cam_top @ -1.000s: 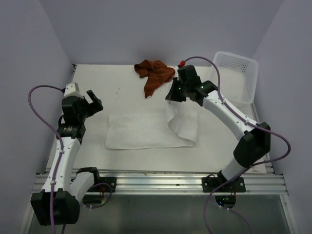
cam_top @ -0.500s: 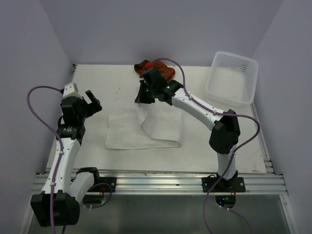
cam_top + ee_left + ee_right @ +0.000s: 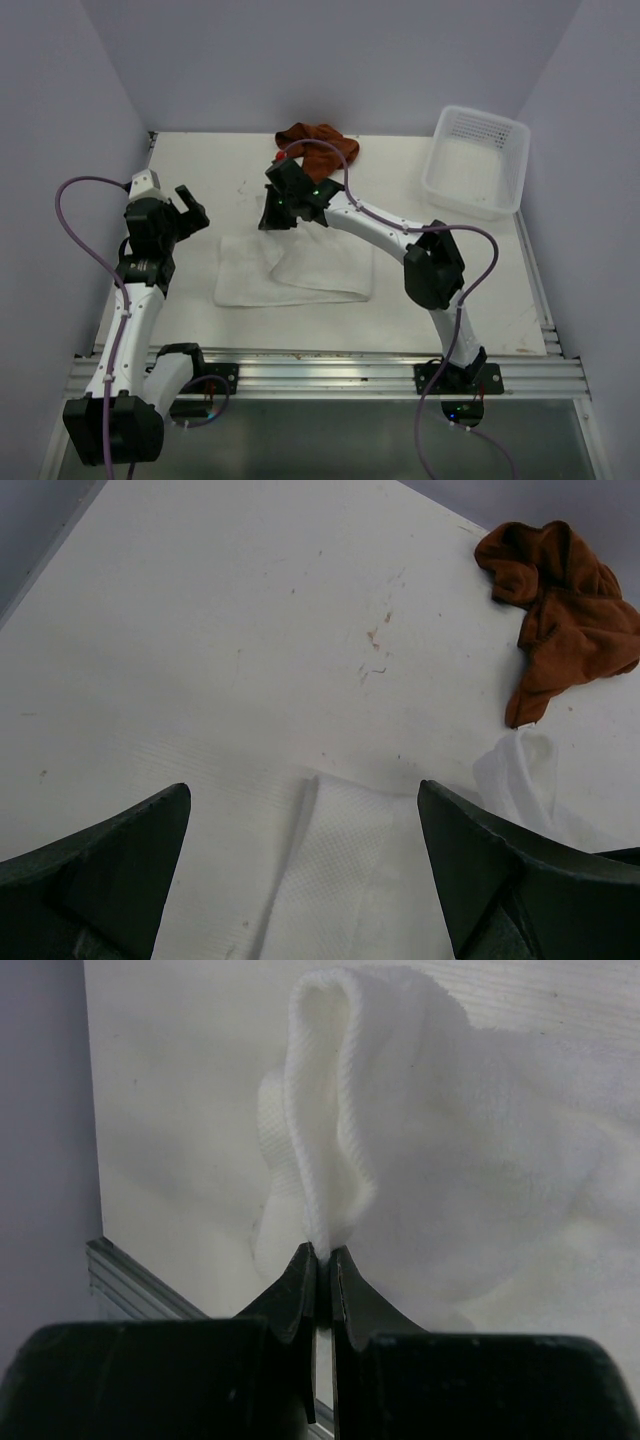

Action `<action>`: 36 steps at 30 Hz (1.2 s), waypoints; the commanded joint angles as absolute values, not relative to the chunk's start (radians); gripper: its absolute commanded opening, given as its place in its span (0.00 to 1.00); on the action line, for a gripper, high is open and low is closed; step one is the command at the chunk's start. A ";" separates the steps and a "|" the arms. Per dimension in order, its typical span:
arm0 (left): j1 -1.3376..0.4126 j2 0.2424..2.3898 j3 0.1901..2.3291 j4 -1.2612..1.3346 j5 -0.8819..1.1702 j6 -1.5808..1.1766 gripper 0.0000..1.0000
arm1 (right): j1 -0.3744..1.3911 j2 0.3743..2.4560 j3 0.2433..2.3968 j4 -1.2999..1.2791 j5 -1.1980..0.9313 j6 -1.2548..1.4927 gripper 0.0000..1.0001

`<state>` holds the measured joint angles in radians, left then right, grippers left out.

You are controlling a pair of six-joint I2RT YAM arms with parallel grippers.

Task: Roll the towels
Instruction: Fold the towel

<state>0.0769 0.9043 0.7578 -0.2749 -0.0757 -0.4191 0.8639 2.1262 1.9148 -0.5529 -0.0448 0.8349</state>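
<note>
towels: the white towel (image 3: 300,270) lies in the middle of the table (image 3: 220,170), a thin fold of its edge clamped in the closed right jaws above its far left part. the left jaws gape wide, empty, beside its left end. the cloth is doubled over itself; the brown towel (image 3: 318,140) sits crumpled at the back. a second ago the right jaws held that edge near the basket (image 3: 480,115); it has travelled left.
</note>
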 commanded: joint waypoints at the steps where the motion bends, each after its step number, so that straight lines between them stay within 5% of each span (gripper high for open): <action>1: 0.075 0.884 0.792 -0.270 -0.074 -0.425 1.00 | 0.888 2.121 1.963 -0.489 -0.071 0.867 0.00; 17: 0.075 0.877 0.788 -0.268 -0.072 -0.426 1.00 | 0.922 2.148 2.097 -0.600 -0.071 0.867 0.00; 36: 0.078 0.868 0.788 -0.270 -0.084 -0.414 0.99 | 0.908 1.842 1.950 -0.716 0.055 0.741 0.00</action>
<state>0.0772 0.8825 0.7578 -0.2760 -0.0753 -0.4191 0.9096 1.9293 1.9602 -0.6991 0.0204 0.7738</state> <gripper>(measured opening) 0.994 0.037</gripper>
